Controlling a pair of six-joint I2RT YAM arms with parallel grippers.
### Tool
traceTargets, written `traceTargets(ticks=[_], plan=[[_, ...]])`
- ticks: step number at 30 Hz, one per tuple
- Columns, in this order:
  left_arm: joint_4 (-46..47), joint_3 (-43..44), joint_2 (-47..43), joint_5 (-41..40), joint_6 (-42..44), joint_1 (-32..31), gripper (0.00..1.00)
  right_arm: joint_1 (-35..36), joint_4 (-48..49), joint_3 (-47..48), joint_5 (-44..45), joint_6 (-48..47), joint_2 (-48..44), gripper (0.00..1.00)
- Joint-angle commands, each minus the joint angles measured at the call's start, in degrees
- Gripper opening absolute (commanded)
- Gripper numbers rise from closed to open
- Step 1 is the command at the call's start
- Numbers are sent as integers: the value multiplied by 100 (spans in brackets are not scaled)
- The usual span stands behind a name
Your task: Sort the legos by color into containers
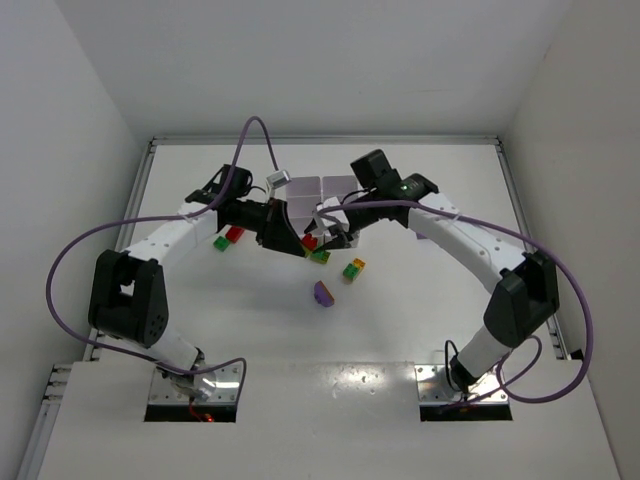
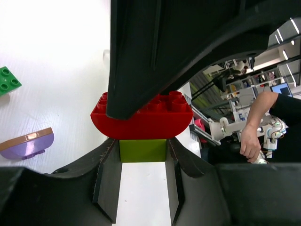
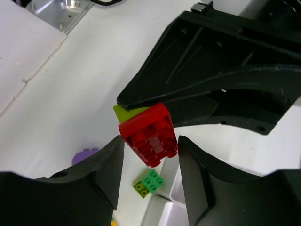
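Clamping the lime brick with the left gripper [image 1: 298, 243], I am seeing its jaws closed tight on it, with a red brick joined to it. Both are hanging at the centre of the top view, just below the white tray [image 1: 335, 184]. The right gripper [image 3: 149, 146] is straddling the same red brick, jaws partly apart and right at its sides; whether they are squeezing I cannot tell.
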Motion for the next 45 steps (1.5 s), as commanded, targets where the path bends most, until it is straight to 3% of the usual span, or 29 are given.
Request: traceTargets(ticks=[1, 12, 18, 31, 34, 35, 37, 38, 39, 42, 45], plan=[[55, 93, -123, 966, 115, -49, 9, 129, -26, -43, -58, -689, -99, 46], [55, -319, -333, 966, 168, -49, 9, 121, 220, 0, 48, -690, -161, 2], [55, -698, -693, 904, 221, -49, 7, -117, 307, 106, 346, -637, -160, 0], [55, -1348, -1431, 378, 98, 345, 6, -425, 1686, 158, 408, 750, 59, 0], [-41, -1200, -1687, -446, 98, 811, 5, -425, 2387, 211, 714, 1487, 243, 0], [-242, -1095, -1922, -823, 150, 1056, 3, -425, 2669, 211, 820, 2203, 314, 0], [-349, -1094, -2292, -2254, 151, 1251, 3, -354, 3388, 421, 1137, 2875, 621, 0], [-349, -1094, -2529, -2834, 151, 1304, 2, -302, 3662, 526, 1277, 3783, 761, 0], [-349, -1094, -3027, -3962, 81, 1304, 1, -301, 4030, 832, 1574, 4236, 1102, 0], [-664, -1094, -3479, -5199, 212, 1304, 1, -240, 4104, 1858, 1980, 5574, 1762, 0], [-1324, -734, -3262, -5625, 450, 1304, 0, -73, 3631, 3158, 2122, 6347, 2720, 0]])
